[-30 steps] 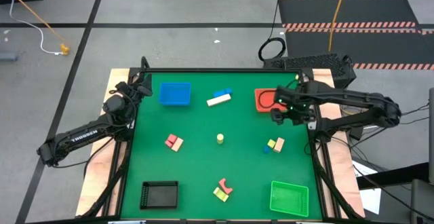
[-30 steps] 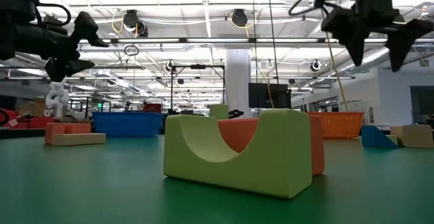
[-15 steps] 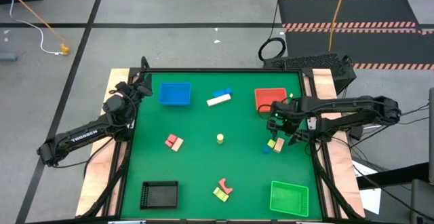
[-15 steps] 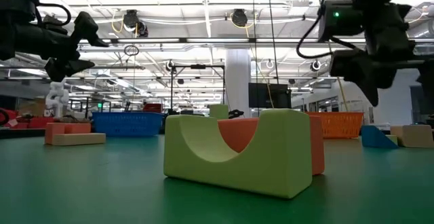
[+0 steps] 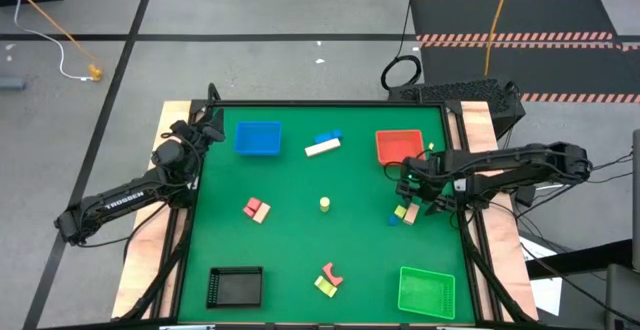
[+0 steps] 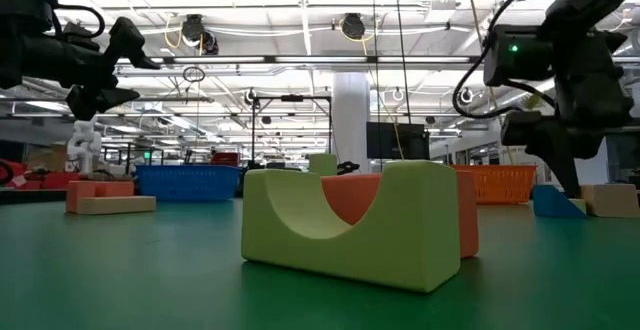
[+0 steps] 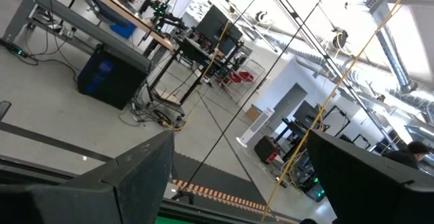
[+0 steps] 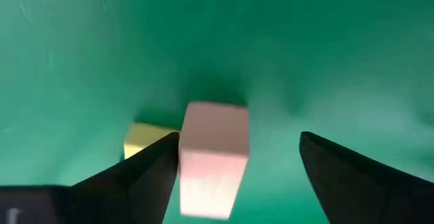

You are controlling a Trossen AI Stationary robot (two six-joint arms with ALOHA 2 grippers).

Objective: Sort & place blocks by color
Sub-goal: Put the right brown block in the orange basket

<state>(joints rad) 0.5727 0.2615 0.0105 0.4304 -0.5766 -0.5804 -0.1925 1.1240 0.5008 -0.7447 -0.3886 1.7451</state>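
Observation:
My right gripper [image 5: 414, 198] hangs open, pointing steeply down over a small cluster at the table's right: a cream block [image 8: 211, 159], a yellow block [image 8: 144, 138] and a blue one [image 6: 550, 202]. In the right wrist view the cream block lies between the fingers, nearer one of them. Other blocks lie apart on the green table: a pink and tan pair [image 5: 256, 209], a yellow cylinder [image 5: 325, 204], a blue block and cream bar [image 5: 325, 143], and yellow and red arches [image 5: 328, 280]. My left gripper [image 5: 207, 128] waits open at the far left. My right gripper straddles the cream block from above. One finger [image 8: 146, 180] stands right beside the block's side [image 8: 186, 163], and I cannot tell whether it touches. The block lies flat on the table.
Four shallow trays stand near the corners: blue [image 5: 257, 138] far left, red [image 5: 398, 147] far right, black [image 5: 235, 287] near left, green [image 5: 426, 291] near right. The red tray is just beyond my right gripper.
My right gripper has come down and toward the table's near edge, from above the red tray to just over the cluster of blocks, rolling its wrist on the way. The blocks have stayed where they were.

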